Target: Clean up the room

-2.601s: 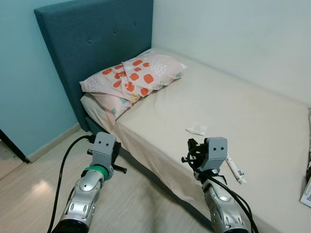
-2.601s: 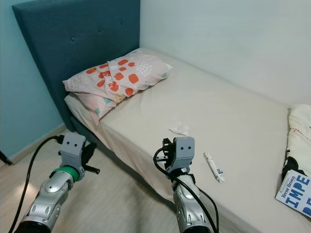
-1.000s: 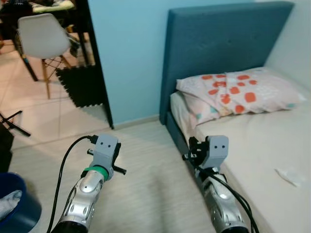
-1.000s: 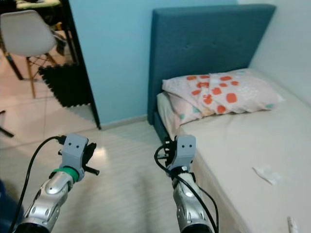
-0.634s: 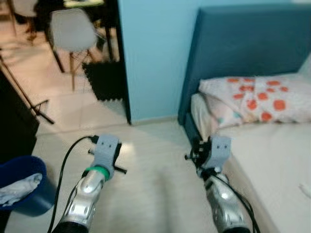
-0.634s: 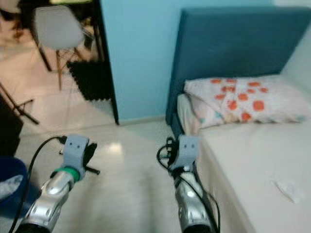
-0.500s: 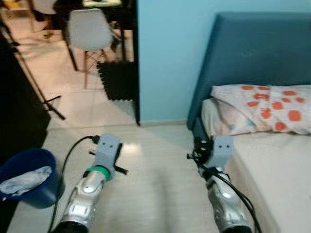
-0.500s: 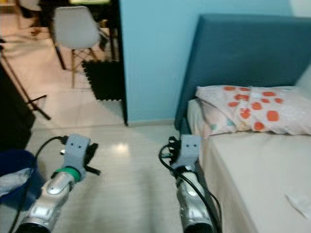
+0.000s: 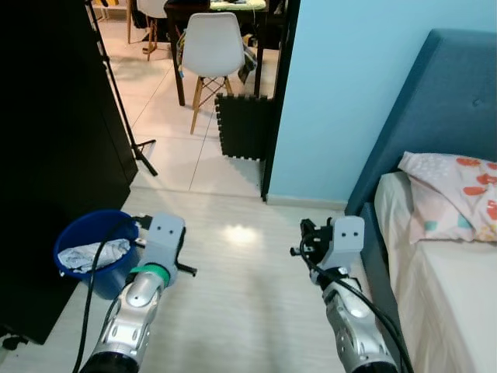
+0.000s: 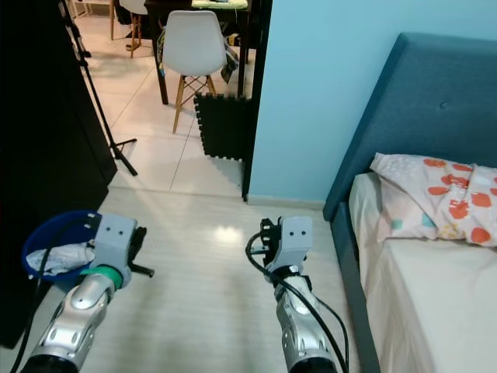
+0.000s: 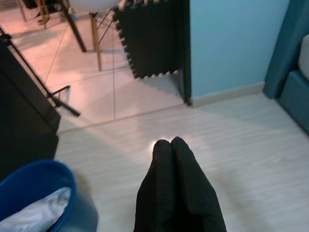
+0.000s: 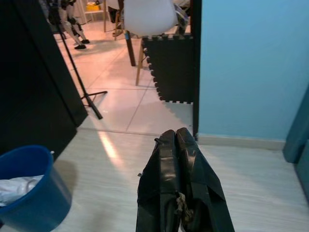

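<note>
A blue bin [image 9: 85,250] with crumpled white trash inside stands on the pale wood floor at the left, against a black cabinet. My left gripper [image 11: 170,142] is held high over the floor just right of the bin [image 11: 30,192], its fingers shut with nothing between them. My right gripper [image 12: 175,133] is also shut and empty. It hovers over the floor between the bin [image 12: 25,186] and the bed [image 9: 446,287]. Both arms are raised in front of me, the left wrist [image 9: 165,237] near the bin and the right wrist [image 9: 342,239] near the bed's corner.
A tall black cabinet [image 9: 54,148] fills the left side. A blue headboard [image 9: 435,116] and a spotted pillow [image 9: 458,194] are at the right. Beyond the doorway are a white chair [image 9: 211,39], a black foam mat [image 9: 242,128] and a tripod leg [image 9: 128,116].
The camera has swung left, away from the bed toward the doorway. The blue bin and the black cabinet have come into view. Both grippers stay shut but have swung left with the camera.
</note>
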Motion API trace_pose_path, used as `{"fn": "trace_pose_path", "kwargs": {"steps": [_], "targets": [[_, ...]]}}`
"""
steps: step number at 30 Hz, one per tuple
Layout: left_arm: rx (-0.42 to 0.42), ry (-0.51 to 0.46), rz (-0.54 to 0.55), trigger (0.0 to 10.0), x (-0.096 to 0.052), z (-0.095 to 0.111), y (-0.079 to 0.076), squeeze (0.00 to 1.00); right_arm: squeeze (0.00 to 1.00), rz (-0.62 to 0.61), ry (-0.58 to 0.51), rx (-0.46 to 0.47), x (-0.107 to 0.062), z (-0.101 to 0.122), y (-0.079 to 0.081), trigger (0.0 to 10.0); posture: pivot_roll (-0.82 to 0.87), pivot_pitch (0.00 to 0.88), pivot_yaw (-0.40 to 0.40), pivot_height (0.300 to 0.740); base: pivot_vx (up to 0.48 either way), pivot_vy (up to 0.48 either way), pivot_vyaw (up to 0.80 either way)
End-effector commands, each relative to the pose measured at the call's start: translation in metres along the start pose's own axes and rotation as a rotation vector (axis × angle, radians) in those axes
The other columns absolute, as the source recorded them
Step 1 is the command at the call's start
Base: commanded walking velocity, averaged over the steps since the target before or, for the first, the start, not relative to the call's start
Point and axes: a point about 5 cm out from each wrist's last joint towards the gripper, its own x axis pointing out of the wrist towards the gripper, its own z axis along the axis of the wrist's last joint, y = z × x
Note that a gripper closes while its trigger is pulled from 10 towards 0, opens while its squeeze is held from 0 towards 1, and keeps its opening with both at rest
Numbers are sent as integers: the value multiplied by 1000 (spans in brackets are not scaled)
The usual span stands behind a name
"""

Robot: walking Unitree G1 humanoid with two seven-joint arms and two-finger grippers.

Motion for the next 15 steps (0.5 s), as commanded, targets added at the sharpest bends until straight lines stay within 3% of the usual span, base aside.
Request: {"fn": "trace_pose_path", "kwargs": {"steps": [1,15], "targets": [[-2,15,2,10000,0,-4,-1,0,0,-9,2,2,-1,-2,-1,10000,4,0,19,740,435,0,0],[4,7,-9,10000,0,-4,-2,0,0,-8,3,3,-2,-3,-1,10000,4,0,22,740,437,0,0]]}}
